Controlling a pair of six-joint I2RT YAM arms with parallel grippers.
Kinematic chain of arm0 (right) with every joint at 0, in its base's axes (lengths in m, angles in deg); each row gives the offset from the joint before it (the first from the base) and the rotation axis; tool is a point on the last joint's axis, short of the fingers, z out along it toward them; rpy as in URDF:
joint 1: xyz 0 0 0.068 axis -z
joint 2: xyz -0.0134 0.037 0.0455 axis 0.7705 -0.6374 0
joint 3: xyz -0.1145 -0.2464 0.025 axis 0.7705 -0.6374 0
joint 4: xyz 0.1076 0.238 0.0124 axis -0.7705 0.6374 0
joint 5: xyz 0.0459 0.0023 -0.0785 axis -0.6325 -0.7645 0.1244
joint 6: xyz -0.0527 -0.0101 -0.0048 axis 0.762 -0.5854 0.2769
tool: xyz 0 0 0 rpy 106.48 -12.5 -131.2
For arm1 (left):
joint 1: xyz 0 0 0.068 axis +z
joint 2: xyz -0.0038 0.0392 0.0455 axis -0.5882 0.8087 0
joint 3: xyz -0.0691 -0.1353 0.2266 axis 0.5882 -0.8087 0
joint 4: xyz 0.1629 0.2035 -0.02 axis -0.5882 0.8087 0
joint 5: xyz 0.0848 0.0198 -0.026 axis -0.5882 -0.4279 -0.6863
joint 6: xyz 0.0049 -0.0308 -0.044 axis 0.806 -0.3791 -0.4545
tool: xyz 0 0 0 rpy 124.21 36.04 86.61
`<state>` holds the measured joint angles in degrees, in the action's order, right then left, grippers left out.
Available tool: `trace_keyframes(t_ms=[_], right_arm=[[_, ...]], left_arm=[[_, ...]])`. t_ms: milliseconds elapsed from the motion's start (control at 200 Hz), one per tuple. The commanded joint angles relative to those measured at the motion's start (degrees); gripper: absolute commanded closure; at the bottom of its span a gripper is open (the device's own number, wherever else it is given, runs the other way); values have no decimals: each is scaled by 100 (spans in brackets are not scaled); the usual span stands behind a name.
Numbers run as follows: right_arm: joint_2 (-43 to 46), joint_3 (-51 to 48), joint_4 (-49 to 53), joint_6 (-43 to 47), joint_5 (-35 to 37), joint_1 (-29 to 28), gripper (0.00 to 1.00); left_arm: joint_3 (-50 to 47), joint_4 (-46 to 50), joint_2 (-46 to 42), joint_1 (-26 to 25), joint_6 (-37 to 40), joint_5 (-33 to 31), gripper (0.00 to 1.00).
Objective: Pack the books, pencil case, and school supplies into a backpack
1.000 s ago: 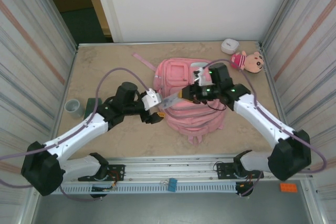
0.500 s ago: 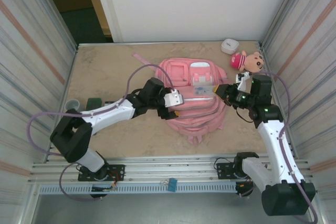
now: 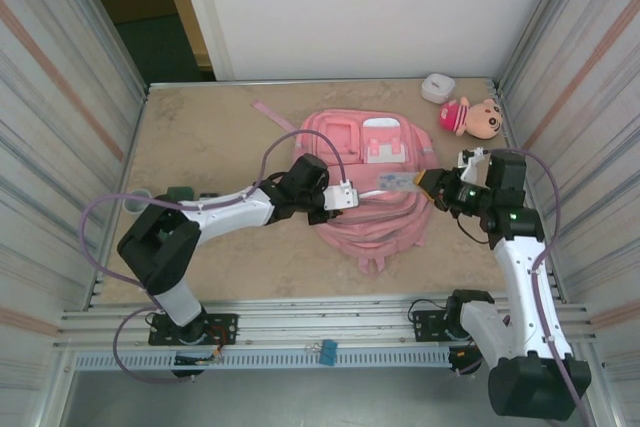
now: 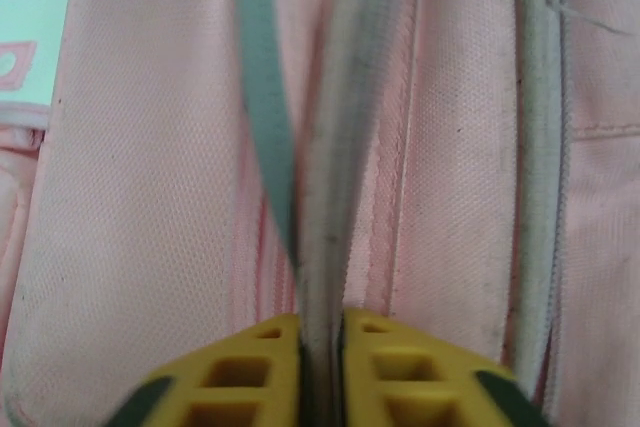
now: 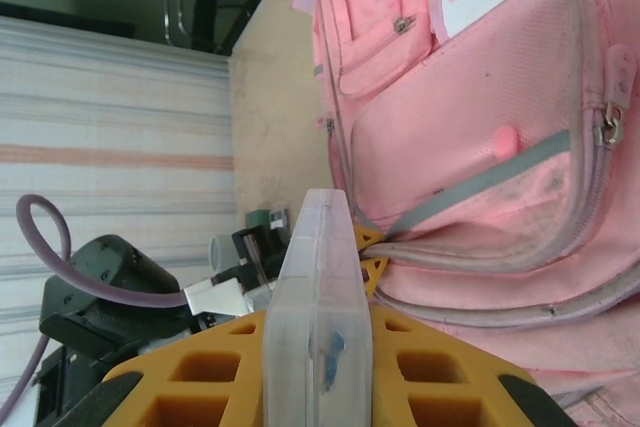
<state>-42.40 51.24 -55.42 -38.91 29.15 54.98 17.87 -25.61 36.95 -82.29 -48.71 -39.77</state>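
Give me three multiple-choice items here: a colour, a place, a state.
1. The backpack is: A) blue B) pink C) green.
2. The plush doll lies: A) on the backpack B) at the table's far right corner C) at its near left edge.
3. The left end effector is: A) shut on the backpack's edge B) wide open C) holding a cup.
B: pink fabric throughout. B: it lies in that corner, off the bag. A: its fingers pinch a seam fold.
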Motion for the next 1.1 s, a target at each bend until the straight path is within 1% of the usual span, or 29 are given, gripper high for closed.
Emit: trace_keyframes(t_ms=[0, 100, 296, 411, 521, 651, 757, 912, 1057, 1097], right_arm=[[297, 18, 294, 172, 48, 145, 97], [566, 125, 631, 301, 437, 204, 97], [1064, 295, 1328, 425, 743, 216, 97], [1269, 225, 1598, 336, 605, 209, 96], [1443, -92, 1472, 35, 394, 109, 95], [1559, -466, 847, -453, 600, -287, 95], [1467, -753, 14, -933, 1018, -894, 95], [1036, -1156, -1374, -1529, 2108, -1994, 95], [593, -1666, -2866, -2201, 3236, -2726, 96], [499, -1829, -3275, -2543, 3629, -2935, 96]], left_arm=[[151, -400, -351, 45, -171, -312, 100], [302, -337, -587, 147, -556, -320, 100], [606, -439, -904, 585, -1697, 222, 100], [835, -424, -923, 659, -2006, 300, 100], [1038, -434, -898, 675, -2258, 310, 100], [1234, -449, -838, 680, -2487, 415, 100], [1321, -441, -805, 679, -2640, 436, 100], [1382, -434, -828, 679, -2715, 482, 100], [1435, -432, -847, 678, -2792, 540, 100], [1453, -438, -852, 680, -2825, 551, 100]])
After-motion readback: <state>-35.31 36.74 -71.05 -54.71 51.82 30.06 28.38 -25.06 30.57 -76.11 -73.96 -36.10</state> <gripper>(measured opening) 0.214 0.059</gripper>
